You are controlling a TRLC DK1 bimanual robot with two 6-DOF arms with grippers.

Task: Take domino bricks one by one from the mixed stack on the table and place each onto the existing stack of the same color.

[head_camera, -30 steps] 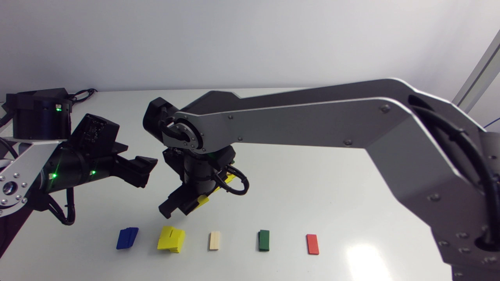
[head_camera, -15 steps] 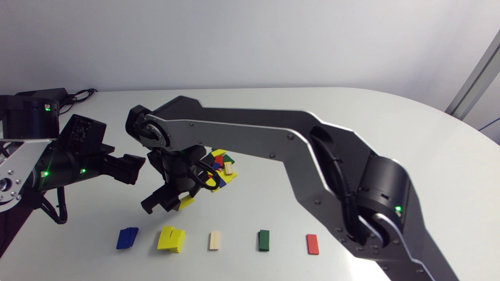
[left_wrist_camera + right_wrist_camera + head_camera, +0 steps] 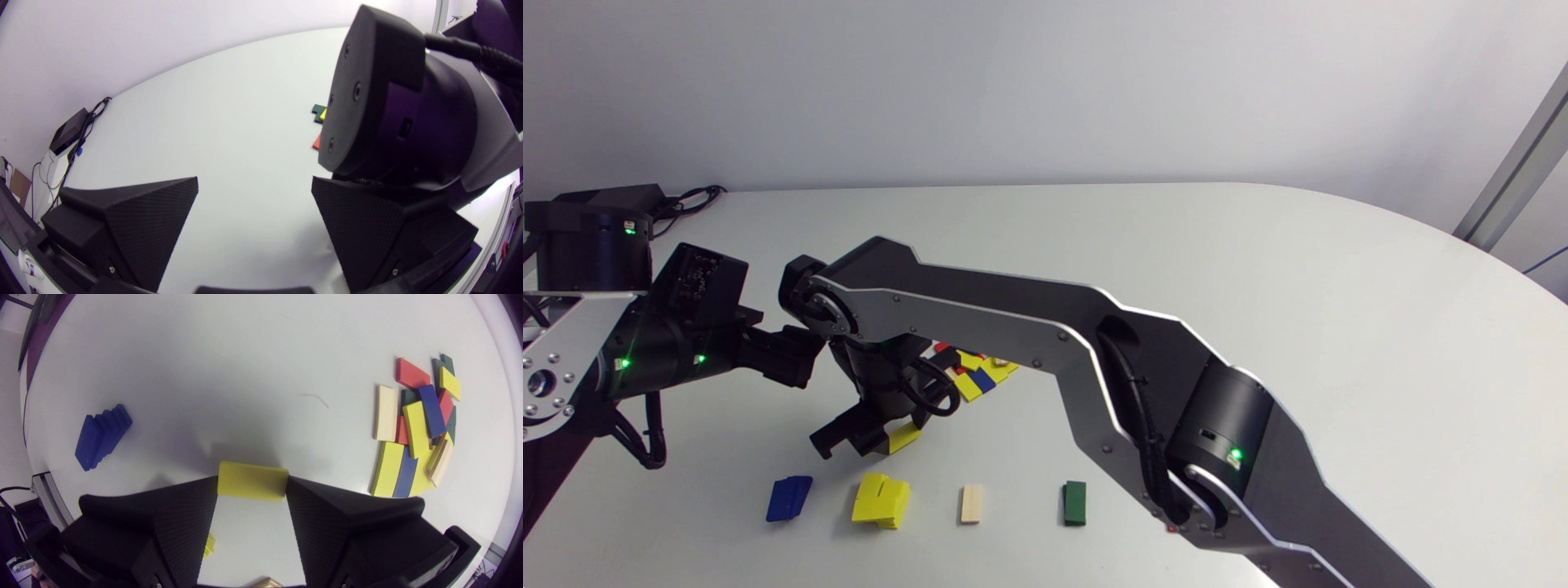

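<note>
Sorted row: 5 stacks lie side by side along the table's near edge: blue stack (image 3: 789, 498), yellow stack (image 3: 880, 501), pale wood brick (image 3: 970, 503), green stack (image 3: 1075, 502), red brick.
Mixed pile (image 3: 416, 424): loose yellow, blue, red, green and wood bricks overlap flat, beside the right arm's wrist.
Yellow brick (image 3: 252, 482): lies crosswise between both fingertips and is lifted off the table. It is just behind the yellow stack, between that stack and the mixed pile.
Right gripper (image 3: 854, 441): clamped on the yellow brick, pointing down toward the near row.
Left gripper (image 3: 253, 183): fingers wide apart with nothing between them, close beside the right arm's wrist.
Table (image 3: 1258, 286): plain white, with a black box (image 3: 67, 130) and its cables at the far left corner.
</note>
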